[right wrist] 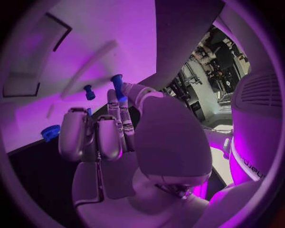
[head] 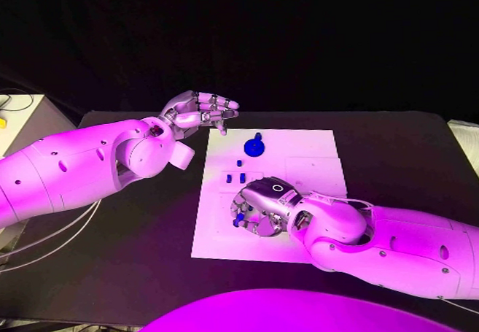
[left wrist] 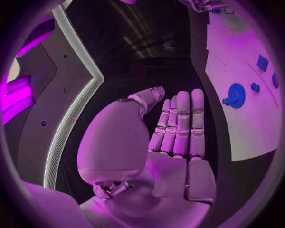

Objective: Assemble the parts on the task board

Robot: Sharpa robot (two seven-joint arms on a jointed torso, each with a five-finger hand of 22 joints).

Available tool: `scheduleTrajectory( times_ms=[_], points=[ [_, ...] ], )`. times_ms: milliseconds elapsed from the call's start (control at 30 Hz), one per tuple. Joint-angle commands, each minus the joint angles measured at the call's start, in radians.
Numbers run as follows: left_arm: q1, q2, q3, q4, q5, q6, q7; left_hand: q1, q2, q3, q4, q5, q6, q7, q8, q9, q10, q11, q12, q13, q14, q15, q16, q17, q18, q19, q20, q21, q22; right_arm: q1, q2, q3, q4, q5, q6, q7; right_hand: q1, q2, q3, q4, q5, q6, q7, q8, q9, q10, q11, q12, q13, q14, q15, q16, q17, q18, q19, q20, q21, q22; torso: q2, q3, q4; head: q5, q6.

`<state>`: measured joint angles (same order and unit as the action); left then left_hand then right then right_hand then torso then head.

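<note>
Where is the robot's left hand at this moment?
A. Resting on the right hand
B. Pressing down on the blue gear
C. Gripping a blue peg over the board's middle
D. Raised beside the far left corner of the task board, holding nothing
D: the left hand is beside the task board's far left corner, fingers straight and together, nothing in them; the blue gear lies untouched.

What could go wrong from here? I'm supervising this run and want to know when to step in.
1. The right hand seems to pinch a slim blue part only at its fingertips; it could slip or tilt.
2. That hand hangs low over the task board, close to small blue pegs, and might knock them.
3. The left hand, open beside the board's far corner, could bump the blue gear if it swings in.
</note>
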<state>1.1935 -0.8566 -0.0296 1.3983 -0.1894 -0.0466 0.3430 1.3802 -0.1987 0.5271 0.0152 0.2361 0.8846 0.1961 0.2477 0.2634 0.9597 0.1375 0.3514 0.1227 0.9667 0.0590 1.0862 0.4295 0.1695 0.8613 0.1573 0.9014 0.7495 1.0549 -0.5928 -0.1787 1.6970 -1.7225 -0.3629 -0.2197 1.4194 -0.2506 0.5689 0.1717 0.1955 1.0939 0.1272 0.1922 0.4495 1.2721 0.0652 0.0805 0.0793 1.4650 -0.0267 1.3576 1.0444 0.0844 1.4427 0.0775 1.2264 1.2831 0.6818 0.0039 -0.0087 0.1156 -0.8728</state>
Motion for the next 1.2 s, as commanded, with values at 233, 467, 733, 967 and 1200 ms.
scheduleTrajectory(
  times_ms=[233, 467, 733, 967, 1200],
  points=[
    [0.001, 0.001, 0.001, 0.002, 0.006, 0.016, 0.002, -0.003, 0.011, -0.005, 0.0, 0.002, -0.007, 0.002, 0.007, -0.001, -0.01, 0.002, 0.004, -0.001, -0.003, 0.008, -0.007, -0.002, 0.014, 0.007, 0.004, -0.008, -0.002, -0.006, 0.0, -0.005, -0.001, 0.007, 0.031, 0.047, -0.063, -0.038, -0.033, -0.003, -0.022, -0.086, 0.013, -0.049, -0.023, -0.084, 0.017, -0.015, -0.011, 0.005, 0.024, -0.005, -0.007, 0.002, -0.021, 0.017, -0.047, -0.032, -0.002, 0.0001, -0.001, 0.0, 0.0],
    [0.001, 0.001, 0.001, 0.002, 0.006, 0.018, 0.0, -0.003, 0.011, -0.005, 0.0, 0.002, -0.007, 0.002, 0.007, -0.001, -0.01, 0.002, 0.004, -0.001, -0.003, 0.008, -0.007, -0.002, 0.014, 0.007, 0.004, -0.008, -0.002, -0.006, -0.003, -0.005, -0.002, 0.014, 0.007, 0.052, -0.064, -0.035, -0.051, -0.013, -0.024, -0.111, 0.017, -0.064, -0.029, -0.115, 0.021, -0.012, -0.012, 0.002, 0.027, -0.008, -0.016, 0.006, -0.029, 0.02, -0.069, -0.048, -0.001, 0.0004, -0.0003, -0.001, 0.0],
    [0.001, -0.001, 0.001, 0.002, 0.006, 0.02, -0.004, -0.004, 0.011, -0.006, 0.001, 0.002, -0.007, 0.002, 0.008, -0.001, -0.012, 0.002, 0.004, -0.002, -0.003, 0.008, -0.007, -0.002, 0.014, 0.007, 0.004, -0.008, -0.002, -0.006, -0.018, -0.005, 0.0, 0.013, -0.053, 0.04, -0.025, 0.001, -0.199, -0.02, -0.018, -0.183, 0.033, -0.106, -0.051, -0.262, 0.043, 0.026, -0.01, -0.087, 0.048, -0.112, -0.222, 0.048, -0.125, 0.038, -0.301, -0.215, -0.001, 0.0008, -0.001, -0.001, 0.0],
    [0.001, -0.001, 0.001, 0.001, 0.006, 0.02, -0.005, -0.004, 0.011, -0.006, 0.001, 0.002, -0.007, 0.002, 0.008, -0.001, -0.014, 0.002, 0.004, -0.002, -0.004, 0.008, -0.007, -0.002, 0.014, 0.007, 0.004, -0.009, -0.003, -0.004, -0.053, -0.004, 0.02, 0.027, -0.106, 0.046, 0.091, 0.024, -0.442, 0.113, 0.024, -0.221, 0.022, -0.115, -0.061, -0.38, 0.054, 0.137, -0.001, -0.132, 0.057, -0.148, -0.327, 0.063, -0.153, 0.05, -0.419, -0.294, -0.003, 0.0017, -0.0017, -0.006, 0.0],
    [0.0, 0.0, 0.0, -0.001, 0.006, 0.022, -0.005, -0.004, 0.011, -0.007, 0.001, 0.002, -0.008, 0.002, 0.009, -0.001, -0.015, 0.003, 0.004, -0.002, -0.004, 0.008, -0.007, -0.002, 0.014, 0.007, 0.004, -0.01, -0.003, 0.019, -0.113, 0.002, 0.055, 0.104, -0.137, 0.066, 0.097, 0.039, -0.475, 0.119, 0.027, -0.214, 0.031, -0.108, -0.06, -0.364, 0.045, 0.19, 0.005, -0.116, 0.05, -0.129, -0.305, 0.058, -0.133, 0.045, -0.391, -0.272, -0.004, 0.0021, -0.0027, -0.017, 0.0]
  ],
)
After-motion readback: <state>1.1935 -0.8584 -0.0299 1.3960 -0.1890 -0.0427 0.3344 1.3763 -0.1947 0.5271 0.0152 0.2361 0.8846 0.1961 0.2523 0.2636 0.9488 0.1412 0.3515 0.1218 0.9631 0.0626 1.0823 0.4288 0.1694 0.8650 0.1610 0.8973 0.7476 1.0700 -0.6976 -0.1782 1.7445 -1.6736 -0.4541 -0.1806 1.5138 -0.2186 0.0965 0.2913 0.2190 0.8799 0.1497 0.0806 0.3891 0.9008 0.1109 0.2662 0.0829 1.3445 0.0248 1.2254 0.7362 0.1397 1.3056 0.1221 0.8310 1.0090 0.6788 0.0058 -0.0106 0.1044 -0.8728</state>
